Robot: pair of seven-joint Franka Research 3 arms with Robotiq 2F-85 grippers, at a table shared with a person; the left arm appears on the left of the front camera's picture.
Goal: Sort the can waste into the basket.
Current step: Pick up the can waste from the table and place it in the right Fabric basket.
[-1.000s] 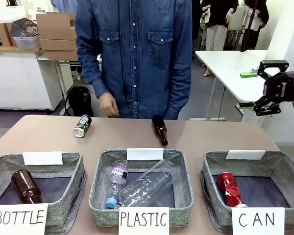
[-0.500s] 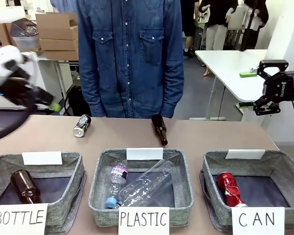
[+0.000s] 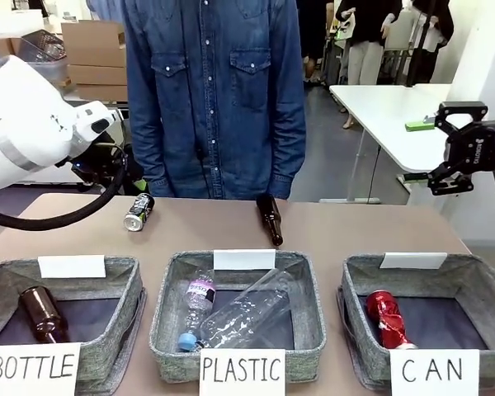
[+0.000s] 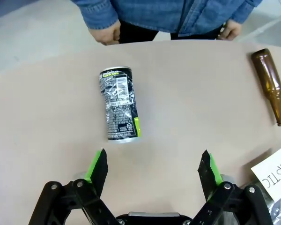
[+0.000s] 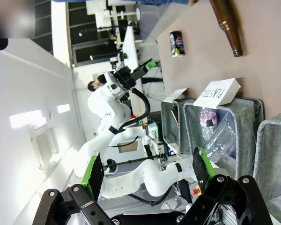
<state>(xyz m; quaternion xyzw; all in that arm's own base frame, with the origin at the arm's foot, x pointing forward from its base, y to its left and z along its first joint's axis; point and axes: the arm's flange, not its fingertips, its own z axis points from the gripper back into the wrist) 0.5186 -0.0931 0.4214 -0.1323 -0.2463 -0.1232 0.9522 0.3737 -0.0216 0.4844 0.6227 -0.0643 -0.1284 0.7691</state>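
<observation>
A black and silver can [image 3: 138,212] lies on its side on the bare table at the far left, in front of the person. My left gripper [image 4: 152,166] hovers open just short of that can [image 4: 119,104], nothing between its green pads. The left arm [image 3: 33,124] reaches in over the table's left corner. A shiny red can [image 3: 385,318] lies inside the grey basket [image 3: 474,268] marked "CAN" at the front right. My right gripper [image 3: 458,161] hangs open, high off the table's right side, holding nothing; its fingers [image 5: 94,171] also show in the right wrist view.
A brown glass bottle [image 3: 269,219] lies on the table at the far middle. The "PLASTIC" basket [image 3: 169,309] holds clear bottles, and the "BOTTLE" basket [image 3: 124,276] holds a brown bottle [image 3: 40,313]. A person [image 3: 214,91] in a denim shirt stands at the far edge.
My left arm has swung in from the left to above the black and silver can. The person's hand has drawn back from the table. The right arm has stayed still.
</observation>
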